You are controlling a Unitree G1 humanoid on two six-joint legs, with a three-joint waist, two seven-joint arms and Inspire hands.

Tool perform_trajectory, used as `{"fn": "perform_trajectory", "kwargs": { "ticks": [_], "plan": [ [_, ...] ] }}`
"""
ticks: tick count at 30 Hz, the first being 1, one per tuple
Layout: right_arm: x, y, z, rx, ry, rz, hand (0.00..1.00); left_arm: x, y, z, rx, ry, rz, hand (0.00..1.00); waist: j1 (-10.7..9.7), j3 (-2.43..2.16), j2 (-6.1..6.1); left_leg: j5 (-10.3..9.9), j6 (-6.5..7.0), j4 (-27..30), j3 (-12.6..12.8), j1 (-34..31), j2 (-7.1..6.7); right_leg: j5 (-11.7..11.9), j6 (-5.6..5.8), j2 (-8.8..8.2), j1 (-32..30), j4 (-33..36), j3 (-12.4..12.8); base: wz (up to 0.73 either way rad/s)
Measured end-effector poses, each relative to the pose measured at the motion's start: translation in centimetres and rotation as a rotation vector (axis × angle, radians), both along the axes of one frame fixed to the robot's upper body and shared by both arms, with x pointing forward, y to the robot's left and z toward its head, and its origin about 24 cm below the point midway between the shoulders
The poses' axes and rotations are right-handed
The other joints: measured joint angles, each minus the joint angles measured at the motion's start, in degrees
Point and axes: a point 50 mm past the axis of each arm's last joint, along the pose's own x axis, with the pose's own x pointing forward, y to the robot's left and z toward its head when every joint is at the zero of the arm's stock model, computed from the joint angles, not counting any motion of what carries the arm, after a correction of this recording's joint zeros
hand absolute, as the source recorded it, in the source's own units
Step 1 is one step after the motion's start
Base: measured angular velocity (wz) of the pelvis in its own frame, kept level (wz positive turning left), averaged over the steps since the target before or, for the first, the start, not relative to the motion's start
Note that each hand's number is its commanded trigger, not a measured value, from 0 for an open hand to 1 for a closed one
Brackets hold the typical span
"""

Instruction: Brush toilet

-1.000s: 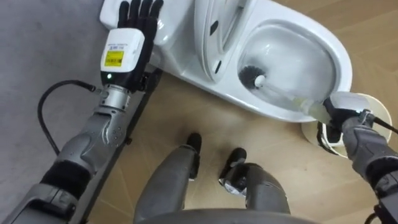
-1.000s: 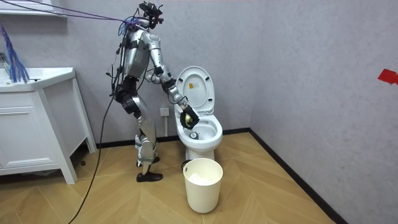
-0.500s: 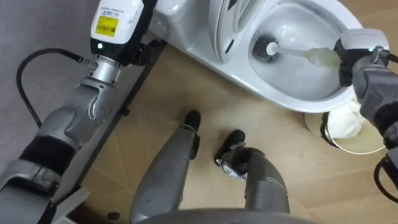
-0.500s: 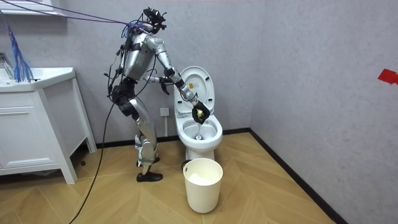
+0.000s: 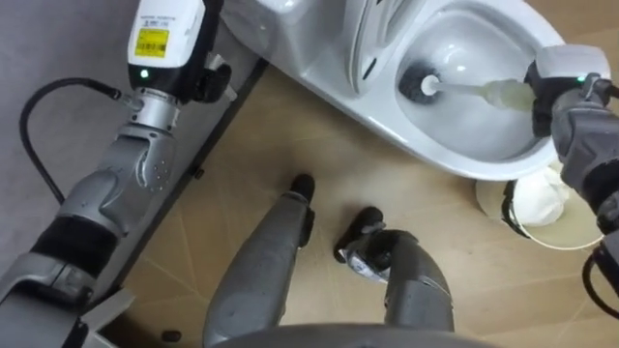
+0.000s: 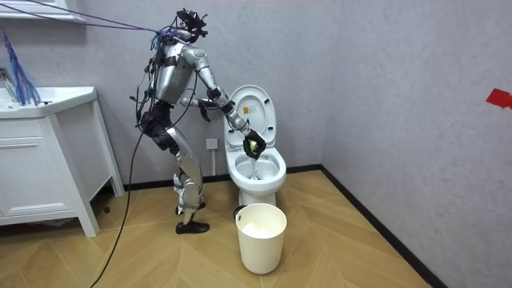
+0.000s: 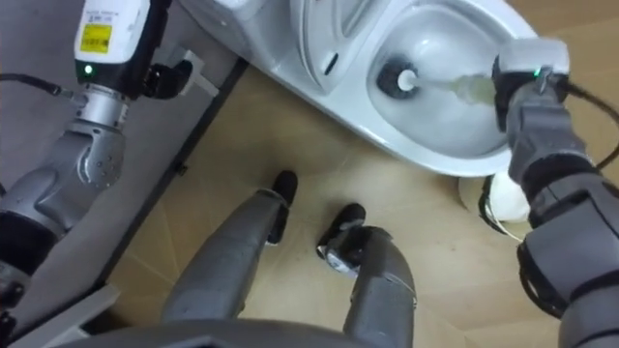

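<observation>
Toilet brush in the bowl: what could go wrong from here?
The right hand grips the toilet brush at the handle's far end, so hard scrubbing might twist it loose. The brush head sits against the inner wall of the bowl; a quick stroke could flick water onto the wooden floor. The white bin stands close beside the bowl, where the arm or a step could knock it.

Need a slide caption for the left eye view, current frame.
G1's right hand grips a toilet brush, its dark head down inside the white toilet bowl, waste bin beside it.
</observation>
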Motion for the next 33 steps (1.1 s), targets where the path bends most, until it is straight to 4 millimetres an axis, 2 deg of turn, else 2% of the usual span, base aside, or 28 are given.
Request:
{"fn": "perform_trajectory", "kwargs": {
  "ticks": [1,2,3,5,7,8,11,14,16,21,27,31,33],
  "plan": [
    [-0.1,-0.1,-0.1,-0.011,0.002,-0.007,1.00,-0.1,0.0,-0.2,-0.006,0.012,0.000,0.00,0.4,-0.10,0.61,0.0,0.02,0.0,0.0,0.0,0.03,0.2,0.03,0.07,0.1,-0.2,0.0,0.00],
    [-0.4,-0.3,-0.2,-0.033,0.004,-0.012,1.00,-0.4,-0.1,-0.6,-0.008,0.035,-0.004,0.00,0.5,-0.50,1.95,0.1,0.20,-0.2,0.1,0.0,-0.11,0.3,0.19,-0.01,0.1,-0.3,0.0,0.00],
    [-0.8,-0.4,-0.6,-0.050,0.011,-0.017,1.00,-0.7,-0.3,-1.2,-0.011,0.057,0.001,0.00,0.5,-1.15,2.99,0.2,0.34,-0.5,0.1,0.2,-0.17,0.4,0.36,-0.06,0.3,-0.6,-0.1,0.04],
    [-1.4,-0.1,-1.5,-0.047,0.022,-0.021,1.00,-1.3,-0.4,-1.9,-0.029,0.085,0.019,0.00,0.5,-1.53,3.55,0.2,0.36,-1.5,0.4,1.1,-0.08,0.7,0.33,-0.02,0.9,-1.3,-0.1,-0.07],
    [-1.8,0.7,-2.1,-0.029,0.016,-0.015,1.00,-1.9,-0.5,-2.5,-0.044,0.104,0.033,0.00,0.2,-1.95,4.19,0.2,0.30,-2.2,0.5,1.6,0.24,1.1,0.18,0.78,1.9,-3.1,-0.5,-0.09],
    [-1.9,1.6,-2.4,-0.030,0.011,0.008,1.00,-2.1,-0.1,-2.5,-0.049,0.105,0.047,0.00,0.0,-1.99,4.26,0.4,0.06,-3.0,0.4,2.1,0.93,1.8,-0.05,1.63,2.7,-4.9,-0.8,-0.09],
    [-1.8,3.3,-2.6,-0.024,0.004,0.031,1.00,-2.5,0.3,-2.6,-0.059,0.105,0.071,0.00,-0.2,-2.07,4.24,0.8,-0.56,-4.7,0.3,2.9,1.85,3.0,-0.57,3.37,4.3,-8.0,-1.2,-0.03],
    [-1.7,4.7,-2.4,-0.039,0.007,0.068,1.00,-3.0,0.6,-2.8,-0.085,0.105,0.094,0.00,-1.2,-2.35,4.16,1.1,-0.97,-5.5,0.4,3.4,2.13,3.1,-0.78,3.85,4.7,-9.0,-1.3,0.06],
    [-1.9,5.8,-2.3,-0.055,0.007,0.109,1.00,-3.6,0.6,-3.3,-0.104,0.104,0.116,0.00,-1.9,-2.39,4.10,1.1,-1.00,-5.6,0.6,3.8,2.27,3.1,-0.82,4.03,5.2,-9.3,-1.2,-0.03],
    [-3.1,8.3,-1.9,-0.030,0.020,0.173,1.00,-4.3,0.9,-3.8,-0.129,0.094,0.149,0.00,-3.5,-3.42,2.36,1.0,-0.97,-5.0,3.0,4.1,3.36,3.3,-1.02,4.82,5.9,-10.3,-0.2,-0.09],
    [-3.1,10.3,-0.3,0.010,0.026,0.207,1.00,-4.2,1.3,-3.5,-0.198,0.066,0.194,0.00,-4.4,-3.34,2.24,-0.1,-1.31,-4.5,3.8,3.8,5.89,4.7,-1.66,7.09,6.4,-12.8,0.3,-0.14],
    [-3.0,10.9,0.2,0.027,0.035,0.220,1.00,-3.9,2.3,-2.5,-0.202,-0.002,0.225,0.00,-3.8,-3.25,1.24,0.1,-1.51,-4.5,4.9,3.9,6.15,5.0,-2.18,7.28,5.6,-11.8,1.3,-0.16],
    [-3.0,11.1,0.4,0.013,0.031,0.233,1.00,-3.7,2.8,-1.3,-0.206,-0.090,0.227,0.00,-3.7,-3.27,0.91,0.2,-1.74,-4.7,4.7,3.9,6.22,5.0,-2.42,7.44,5.6,-11.8,1.3,0.00]
  ]
}}
